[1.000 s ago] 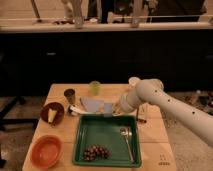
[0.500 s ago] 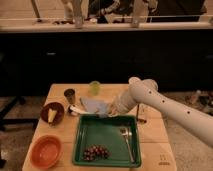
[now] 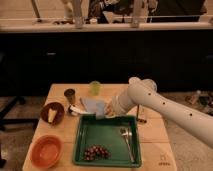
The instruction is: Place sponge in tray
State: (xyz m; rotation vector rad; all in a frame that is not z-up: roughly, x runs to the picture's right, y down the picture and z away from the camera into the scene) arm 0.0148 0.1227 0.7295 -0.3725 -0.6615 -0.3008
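The dark green tray point(image 3: 102, 131) lies at the front middle of the wooden table, with grapes point(image 3: 96, 152) and cutlery point(image 3: 126, 138) in it. My white arm reaches in from the right. My gripper point(image 3: 102, 113) is low over the tray's far rim, at the near edge of a flat pale blue cloth point(image 3: 91, 103). A small pale grey-blue block, the sponge point(image 3: 99, 115), shows right at the gripper's tip. It is held.
An orange bowl point(image 3: 46, 150) sits at the front left. A brown bowl point(image 3: 52, 113) with a yellow piece is left of the tray. A dark cup point(image 3: 70, 94) and a green cup point(image 3: 95, 87) stand at the back. A small dark item point(image 3: 141, 117) is behind my arm.
My arm has moved slightly left, carrying the gripper a little way along the tray's far rim near the cloth.
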